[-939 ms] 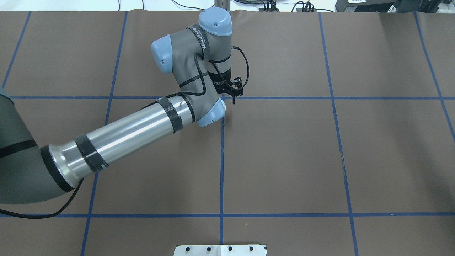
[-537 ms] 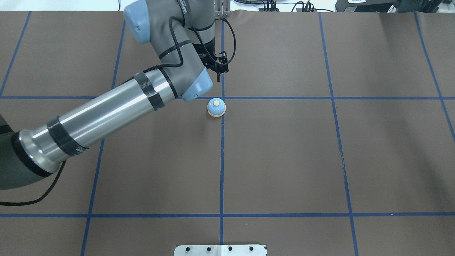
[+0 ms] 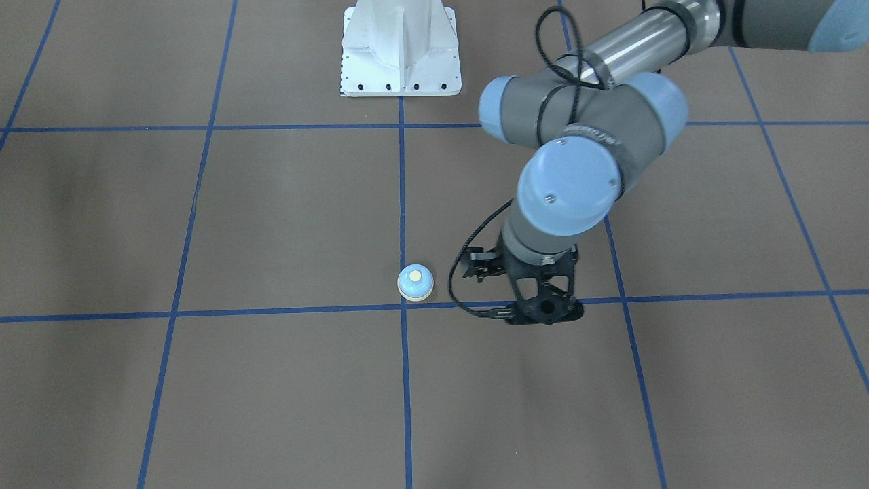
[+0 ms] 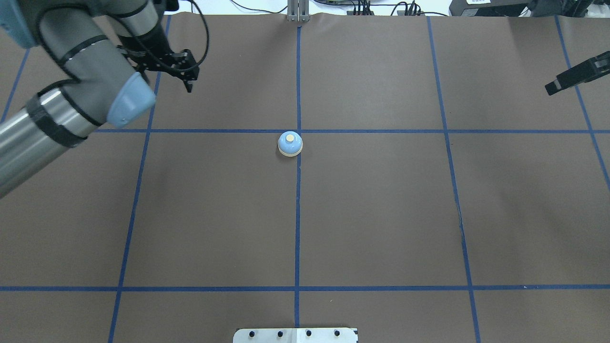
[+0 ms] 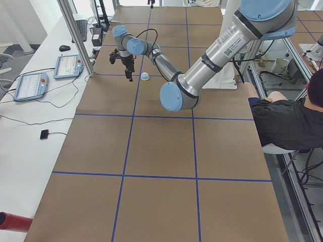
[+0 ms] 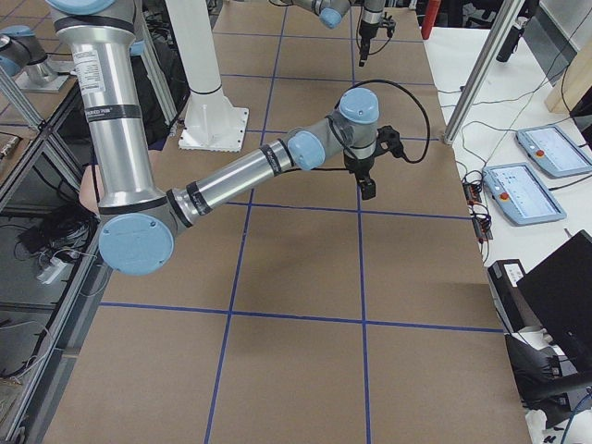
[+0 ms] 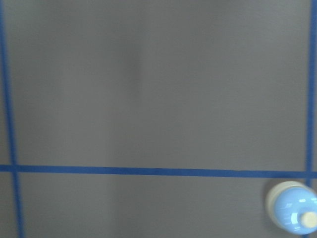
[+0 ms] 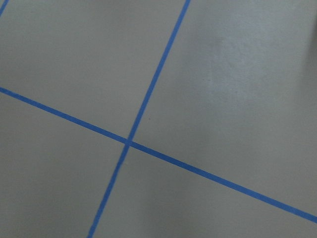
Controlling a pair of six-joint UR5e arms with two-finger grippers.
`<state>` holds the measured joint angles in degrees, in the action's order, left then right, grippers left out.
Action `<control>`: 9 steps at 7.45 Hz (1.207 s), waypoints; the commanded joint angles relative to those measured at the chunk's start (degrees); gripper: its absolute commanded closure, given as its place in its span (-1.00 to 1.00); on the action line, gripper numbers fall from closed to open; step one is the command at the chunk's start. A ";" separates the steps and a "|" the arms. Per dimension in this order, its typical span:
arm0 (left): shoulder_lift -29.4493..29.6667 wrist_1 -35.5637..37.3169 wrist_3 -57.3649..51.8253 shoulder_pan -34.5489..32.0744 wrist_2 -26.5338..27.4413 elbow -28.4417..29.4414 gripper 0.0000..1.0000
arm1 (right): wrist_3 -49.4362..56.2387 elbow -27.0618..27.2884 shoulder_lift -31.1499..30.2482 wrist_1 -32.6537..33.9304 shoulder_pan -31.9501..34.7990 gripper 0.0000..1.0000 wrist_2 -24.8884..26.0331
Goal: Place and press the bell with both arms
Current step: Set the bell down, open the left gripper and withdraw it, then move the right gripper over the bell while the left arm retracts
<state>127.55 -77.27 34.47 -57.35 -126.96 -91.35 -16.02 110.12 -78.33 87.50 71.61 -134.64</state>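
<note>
The light-blue bell (image 4: 290, 143) with its cream button stands upright on the brown table, at the crossing of two blue tape lines. It also shows in the front view (image 3: 415, 282), the left side view (image 5: 145, 76) and the left wrist view (image 7: 293, 213). My left gripper (image 4: 189, 85) hangs above the table, well to the left of the bell and farther back, empty, and its jaws look open (image 3: 543, 314). My right gripper (image 4: 553, 86) comes in at the far right edge, high above the table, and looks open and empty. It also shows in the right side view (image 6: 367, 190).
The white pedestal base (image 3: 400, 51) stands at the robot's edge of the table. A person (image 5: 287, 121) sits beside the table in the left side view. Tablets (image 5: 30, 85) and cables lie on the white side bench. A metal post (image 4: 298, 9) stands at the far edge.
My left arm has pulled away from the bell, up and to the left, uncovering the bell on the table. My right gripper has come into view at the right edge.
</note>
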 commanded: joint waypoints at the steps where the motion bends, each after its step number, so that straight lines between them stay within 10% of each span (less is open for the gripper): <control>1: -13.59 0.10 -16.46 -7.92 -0.04 -8.72 -1.00 | -8.38 -0.69 10.59 7.37 -7.16 -0.99 4.46; 5: -28.91 -0.51 -48.71 -25.40 -0.21 -10.60 -1.00 | -27.07 -7.61 27.57 12.17 -21.21 -0.98 13.50; 9: -44.18 -8.63 -55.03 -37.48 -0.39 -10.42 -1.00 | -36.52 -29.99 45.77 8.95 -31.08 -0.59 23.70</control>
<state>89.08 -80.84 -19.73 -92.34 -127.23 -101.81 -50.47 88.21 -38.02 98.62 43.06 -113.75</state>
